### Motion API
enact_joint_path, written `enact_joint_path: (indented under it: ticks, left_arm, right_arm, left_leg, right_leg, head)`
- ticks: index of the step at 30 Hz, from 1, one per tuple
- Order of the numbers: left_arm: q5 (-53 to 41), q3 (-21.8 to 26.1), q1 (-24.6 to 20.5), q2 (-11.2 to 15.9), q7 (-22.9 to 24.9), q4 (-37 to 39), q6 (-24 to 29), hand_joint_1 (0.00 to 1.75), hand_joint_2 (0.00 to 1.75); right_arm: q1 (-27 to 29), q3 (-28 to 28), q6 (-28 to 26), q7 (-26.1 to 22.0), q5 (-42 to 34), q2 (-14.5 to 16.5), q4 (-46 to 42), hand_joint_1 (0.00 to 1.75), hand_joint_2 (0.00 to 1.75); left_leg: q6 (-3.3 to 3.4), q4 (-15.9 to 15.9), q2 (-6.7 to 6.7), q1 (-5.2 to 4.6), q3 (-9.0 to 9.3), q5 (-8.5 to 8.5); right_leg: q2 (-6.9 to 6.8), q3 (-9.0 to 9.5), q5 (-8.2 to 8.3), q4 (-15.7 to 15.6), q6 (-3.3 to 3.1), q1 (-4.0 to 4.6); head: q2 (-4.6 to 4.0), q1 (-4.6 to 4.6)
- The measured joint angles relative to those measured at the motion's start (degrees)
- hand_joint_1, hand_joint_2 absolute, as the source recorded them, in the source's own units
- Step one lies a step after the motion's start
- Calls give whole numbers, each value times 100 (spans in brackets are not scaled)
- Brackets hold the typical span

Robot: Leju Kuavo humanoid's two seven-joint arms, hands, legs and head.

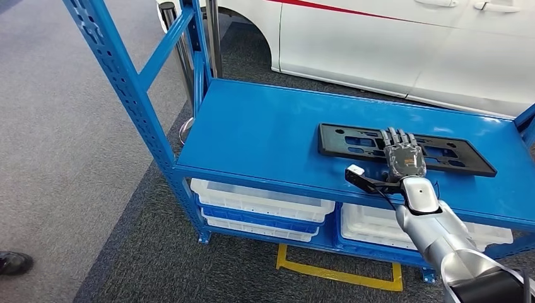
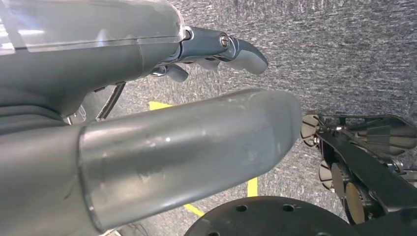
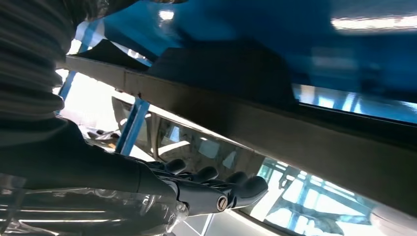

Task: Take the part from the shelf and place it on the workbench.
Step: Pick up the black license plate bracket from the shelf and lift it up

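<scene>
The part (image 1: pixel 340 149) is a flat black plastic frame with cut-outs, lying on the top board of the blue shelf (image 1: pixel 265 132) towards its right side. My right hand (image 1: pixel 404 154) reaches over the shelf's front edge and hovers over the part's middle, fingers stretched out above it. In the right wrist view the part (image 3: pixel 231 73) runs close past my right hand (image 3: pixel 196 189), whose fingers (image 3: pixel 246 189) are stretched out clear of it. My left hand (image 2: pixel 147 98) hangs over the grey carpet, with its fingers (image 2: pixel 236 49) apart from the thumb and nothing in it.
White bins (image 1: pixel 258 201) fill the shelf's lower level. A white car (image 1: pixel 391 44) stands just behind the shelf. The blue upright (image 1: pixel 126 82) rises at the left. Yellow tape (image 1: pixel 334 274) marks the floor in front, and a person's shoe (image 1: pixel 12 262) shows at far left.
</scene>
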Motion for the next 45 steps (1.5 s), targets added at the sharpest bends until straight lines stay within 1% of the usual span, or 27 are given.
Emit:
enact_joint_path:
  ticks: [8,9,12,13,19,25,32,41,45]
  left_arm:
    - [-19,-56,1,-1,-75,23,2,0,0]
    - [-19,-57,1,-1,-88,31,3,0,0]
    - [-19,-60,1,-1,-108,42,5,0,0]
    - [-19,-60,1,-1,-112,46,5,0,0]
    - [-8,-60,-6,-2,-152,94,8,0,0]
    - [24,-60,-20,-2,-208,152,17,0,0]
    - [58,-60,-50,-3,-239,213,17,0,0]
    - [116,-50,-91,-9,-347,294,15,0,0]
    - [216,-20,-90,-8,-502,295,13,0,175]
  right_arm:
    - [19,-52,141,23,13,-52,126,0,175]
    - [20,-58,166,20,13,-53,130,29,175]
    - [28,-68,225,6,7,-53,145,154,175]
    - [38,-70,237,-9,5,-53,152,167,175]
    - [136,-107,254,-173,2,-51,165,166,175]
    - [162,-132,280,-260,2,-34,164,169,175]
    - [171,-157,263,-358,-3,-17,152,165,175]
    - [176,-157,266,-469,15,25,55,172,175]
    - [183,-157,261,-514,15,30,-2,174,175]
  left_leg:
    - [0,0,1,-1,22,0]
    - [0,0,1,-1,26,0]
    - [1,0,1,-1,33,-1]
    - [1,0,1,-1,34,-1]
    - [1,0,2,-2,34,-1]
    - [1,0,0,-2,33,-1]
    - [1,0,0,-1,33,-1]
    - [2,0,1,-1,34,-1]
    - [2,0,1,-1,34,-1]
  right_leg:
    - [3,22,0,-1,0,1]
    - [3,26,0,-1,0,1]
    - [2,33,0,-2,0,1]
    - [2,34,0,-2,0,1]
    - [2,36,1,-2,1,0]
    - [0,36,0,-2,1,-2]
    - [0,36,0,-1,0,-4]
    - [1,37,0,-1,0,-8]
    - [1,36,0,-1,0,-8]
  head:
    - [0,1]
    - [0,1]
    - [0,1]
    - [0,1]
    - [0,2]
    - [0,1]
    - [0,1]
    - [0,2]
    - [0,2]
